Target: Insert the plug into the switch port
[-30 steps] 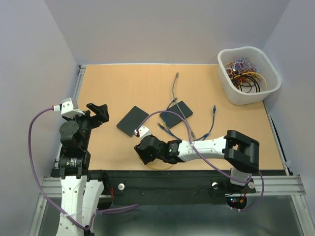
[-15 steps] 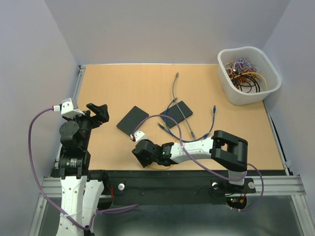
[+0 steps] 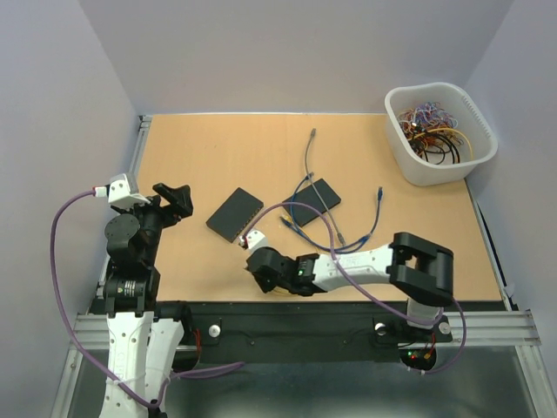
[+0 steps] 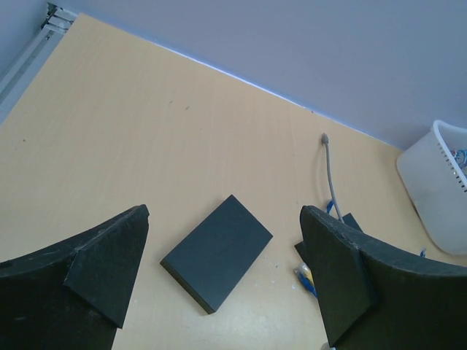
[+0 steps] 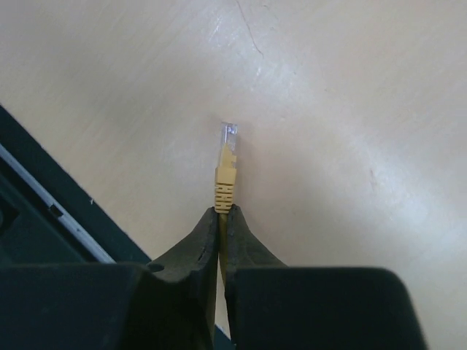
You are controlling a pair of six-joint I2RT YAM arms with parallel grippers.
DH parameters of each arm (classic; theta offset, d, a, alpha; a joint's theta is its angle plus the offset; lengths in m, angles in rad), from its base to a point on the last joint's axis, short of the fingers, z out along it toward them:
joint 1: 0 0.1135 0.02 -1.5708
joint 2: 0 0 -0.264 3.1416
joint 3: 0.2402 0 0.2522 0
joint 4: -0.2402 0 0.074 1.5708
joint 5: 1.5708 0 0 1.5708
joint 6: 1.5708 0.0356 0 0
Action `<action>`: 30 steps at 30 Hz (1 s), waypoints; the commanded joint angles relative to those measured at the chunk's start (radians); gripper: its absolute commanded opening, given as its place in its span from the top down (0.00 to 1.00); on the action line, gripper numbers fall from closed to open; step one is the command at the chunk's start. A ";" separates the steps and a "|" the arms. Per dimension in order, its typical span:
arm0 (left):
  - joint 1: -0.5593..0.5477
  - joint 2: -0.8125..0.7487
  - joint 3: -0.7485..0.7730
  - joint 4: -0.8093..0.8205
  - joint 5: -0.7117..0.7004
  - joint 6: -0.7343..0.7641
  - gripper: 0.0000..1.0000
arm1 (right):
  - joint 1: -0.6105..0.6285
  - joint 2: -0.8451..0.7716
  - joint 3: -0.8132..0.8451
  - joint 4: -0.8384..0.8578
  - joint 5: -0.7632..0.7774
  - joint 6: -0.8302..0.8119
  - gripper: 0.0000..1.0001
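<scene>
Right gripper (image 5: 222, 213) sat low near the table's (image 3: 200, 148) near edge, jaws pinched shut on the tail of the yellow plug (image 5: 225, 173) (clear tip out front, over bare wood). The left gripper (image 3: 177, 199) hung wide open, holding nothing, over the left side. Past them lay a black switch box (image 3: 235, 214), apart from the plug, then a second black box (image 3: 315, 198) under a loose grey cable (image 3: 307, 161) with blue cables (image 3: 376, 213) beside it, and a white bin (image 3: 393, 131) of wires in the far right corner.
</scene>
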 commanded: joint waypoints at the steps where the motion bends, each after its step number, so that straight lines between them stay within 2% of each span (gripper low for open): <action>1: -0.003 -0.011 -0.010 0.035 0.032 0.016 0.06 | 0.011 -0.165 -0.072 0.127 0.003 -0.004 0.99; 4: -0.001 -0.015 -0.021 0.079 0.159 0.030 0.09 | 0.011 -0.301 -0.145 0.167 -0.011 -0.010 1.00; 6: -0.003 -0.015 -0.044 0.147 0.306 0.025 0.11 | -0.007 -0.439 -0.232 0.243 -0.046 -0.021 0.99; 8: -0.004 -0.011 -0.061 0.196 0.394 0.002 0.14 | -0.049 -0.545 -0.312 0.334 -0.150 -0.013 1.00; 9: -0.004 -0.011 -0.071 0.254 0.467 -0.041 0.17 | -0.082 -0.596 -0.360 0.436 -0.213 -0.001 1.00; 10: -0.004 -0.014 -0.105 0.291 0.506 -0.067 0.18 | -0.160 -0.689 -0.437 0.487 -0.288 0.040 1.00; 11: -0.006 -0.023 -0.128 0.385 0.540 -0.128 0.18 | -0.197 -0.726 -0.476 0.577 -0.433 0.065 0.99; 13: -0.010 -0.059 -0.217 0.511 0.624 -0.206 0.19 | -0.269 -0.800 -0.519 0.630 -0.523 0.099 0.99; 14: -0.013 -0.072 -0.245 0.570 0.646 -0.284 0.18 | -0.282 -0.811 -0.536 0.639 -0.568 0.100 0.99; 15: -0.015 -0.083 -0.272 0.676 0.675 -0.320 0.18 | -0.288 -0.817 -0.539 0.645 -0.588 0.100 0.99; 18: -0.017 -0.107 -0.354 0.841 0.720 -0.440 0.19 | -0.310 -0.807 -0.552 0.708 -0.671 0.119 1.00; 20: -0.059 -0.118 -0.397 0.912 0.729 -0.487 0.19 | -0.319 -0.779 -0.555 0.754 -0.727 0.143 1.00; 24: -0.110 -0.112 -0.489 1.221 0.733 -0.631 0.18 | -0.334 -0.738 -0.573 0.918 -0.774 0.180 1.00; 27: -0.165 -0.020 -0.521 1.338 0.730 -0.650 0.19 | -0.353 -0.713 -0.590 1.025 -0.784 0.223 1.00; 30: -0.228 0.035 -0.527 1.409 0.720 -0.650 0.26 | -0.369 -0.689 -0.570 1.063 -0.798 0.252 1.00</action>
